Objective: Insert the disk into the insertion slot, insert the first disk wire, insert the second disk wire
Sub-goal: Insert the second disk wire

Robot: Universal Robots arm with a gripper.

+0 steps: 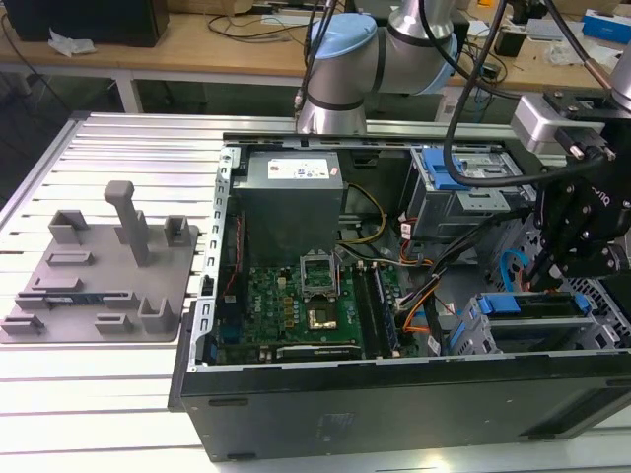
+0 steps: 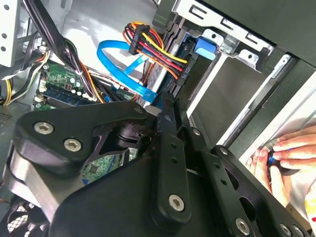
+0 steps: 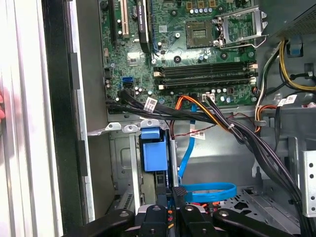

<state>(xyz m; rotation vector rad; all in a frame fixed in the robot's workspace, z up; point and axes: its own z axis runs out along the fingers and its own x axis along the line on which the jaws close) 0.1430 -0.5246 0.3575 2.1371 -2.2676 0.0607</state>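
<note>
Jaws (image 2: 165, 106) at disk rear | second disk wire (image 2: 121, 66) looped just beyond

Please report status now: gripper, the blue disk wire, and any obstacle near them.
Gripper low inside the case, fingers at the disk's rear. Second disk wire looped beside the orange-and-black wire bundle. Black cables cross close above. A hand outside the case wall.

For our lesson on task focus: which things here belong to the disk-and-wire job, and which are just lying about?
Belongs to the job: disk, insertion slot, second disk wire, gripper.
Just lying about: grey fixture tray, power supply, motherboard, person's hand.
</note>
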